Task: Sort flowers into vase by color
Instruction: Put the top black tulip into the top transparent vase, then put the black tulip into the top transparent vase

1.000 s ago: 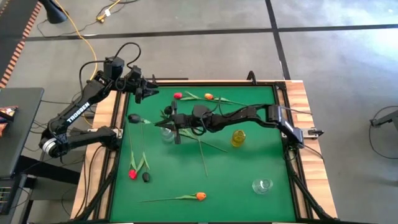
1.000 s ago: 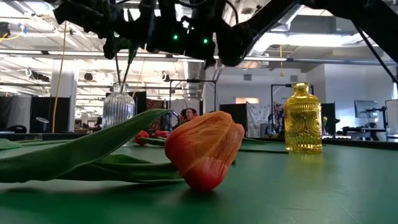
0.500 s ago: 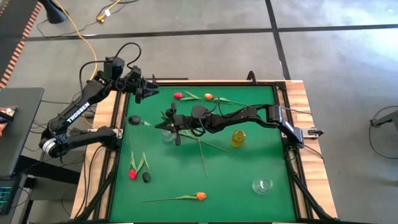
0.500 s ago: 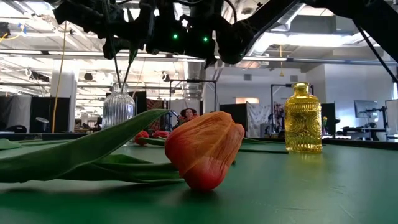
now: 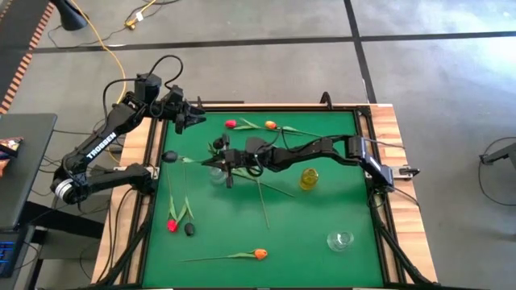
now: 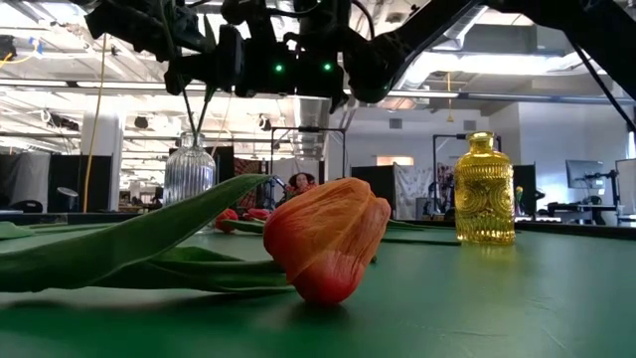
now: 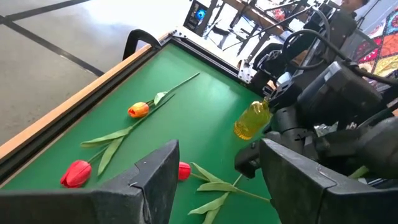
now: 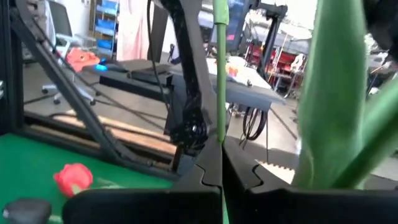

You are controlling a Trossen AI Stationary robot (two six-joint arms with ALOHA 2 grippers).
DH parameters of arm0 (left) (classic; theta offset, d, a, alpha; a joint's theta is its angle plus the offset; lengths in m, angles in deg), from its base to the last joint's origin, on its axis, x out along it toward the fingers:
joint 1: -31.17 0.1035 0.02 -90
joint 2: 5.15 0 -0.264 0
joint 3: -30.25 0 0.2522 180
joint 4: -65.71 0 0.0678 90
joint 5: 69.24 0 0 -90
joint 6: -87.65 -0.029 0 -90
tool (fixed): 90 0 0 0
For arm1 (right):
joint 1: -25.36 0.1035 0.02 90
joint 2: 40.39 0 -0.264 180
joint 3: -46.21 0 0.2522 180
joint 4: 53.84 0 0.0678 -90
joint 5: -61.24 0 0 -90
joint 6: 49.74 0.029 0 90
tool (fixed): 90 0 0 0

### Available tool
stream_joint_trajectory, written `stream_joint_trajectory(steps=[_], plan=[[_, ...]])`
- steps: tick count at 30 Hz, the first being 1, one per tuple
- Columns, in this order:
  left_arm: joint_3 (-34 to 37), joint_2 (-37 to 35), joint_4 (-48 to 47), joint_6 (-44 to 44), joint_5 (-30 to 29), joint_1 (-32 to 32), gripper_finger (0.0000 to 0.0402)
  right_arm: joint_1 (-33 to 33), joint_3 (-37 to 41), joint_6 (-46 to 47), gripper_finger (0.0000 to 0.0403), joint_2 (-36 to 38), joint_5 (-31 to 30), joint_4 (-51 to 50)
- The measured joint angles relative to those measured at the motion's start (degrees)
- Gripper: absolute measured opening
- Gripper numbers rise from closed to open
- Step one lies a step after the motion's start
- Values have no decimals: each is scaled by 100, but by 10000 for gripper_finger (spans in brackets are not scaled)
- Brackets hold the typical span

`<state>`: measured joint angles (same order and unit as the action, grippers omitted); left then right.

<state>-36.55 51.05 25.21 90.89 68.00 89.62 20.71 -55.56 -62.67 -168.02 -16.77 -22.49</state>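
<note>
My right gripper (image 5: 219,161) reaches across the table and hangs over the clear ribbed vase (image 5: 216,174), shut on a black tulip. The tulip's head (image 5: 170,156) sticks out toward the table's left edge. In the low view the ribbed vase (image 6: 189,171) has thin stems (image 6: 202,111) rising from its mouth toward the gripper. My left gripper (image 5: 192,119) waits open above the far left corner. Loose tulips lie flat on the mat: red (image 5: 230,124) and orange (image 5: 270,125) by the far edge, red (image 5: 171,225) and black (image 5: 189,229) near left, orange (image 5: 260,254) near. My right gripper (image 8: 221,163) pinches the black tulip's thin green stem (image 8: 219,121) between its two fingers (image 8: 205,171), which lie across the stem. A broad green leaf (image 8: 333,93) stands beside the hold. The flower is lifted clear of the mat, its head out toward the table's left.
A yellow glass vase (image 5: 309,178) stands at mid-table just on the near side of the right arm. A small clear vase (image 5: 340,240) stands near right. More tulips lie under the right arm. A raised frame rims the mat. The orange tulip (image 6: 328,239) fills the low view's foreground.
The right gripper has come down a little above the ribbed vase, still shut on the stem. The black tulip's head has moved slightly left. The left arm has kept still.
</note>
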Motion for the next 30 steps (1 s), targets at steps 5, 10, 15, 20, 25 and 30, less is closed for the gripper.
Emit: stream_joint_trajectory(steps=[5,10,15,20,25,30], plan=[[0,0,0,-7,-2,0,209,2,0,-47,22,-2,2,-3],[0,0,2,-15,-2,0,209,2,0,48,40,-2,2,-15],[0,-1,2,-20,-2,0,209,-46,0,726,58,-2,0,-16],[0,-1,2,-44,-2,0,209,-161,0,1280,61,-2,3,-14],[0,0,2,-46,-2,0,209,-232,0,1536,61,-2,121,-12],[0,0,-95,-48,-2,0,209,-225,0,1596,62,-2,268,-12]])
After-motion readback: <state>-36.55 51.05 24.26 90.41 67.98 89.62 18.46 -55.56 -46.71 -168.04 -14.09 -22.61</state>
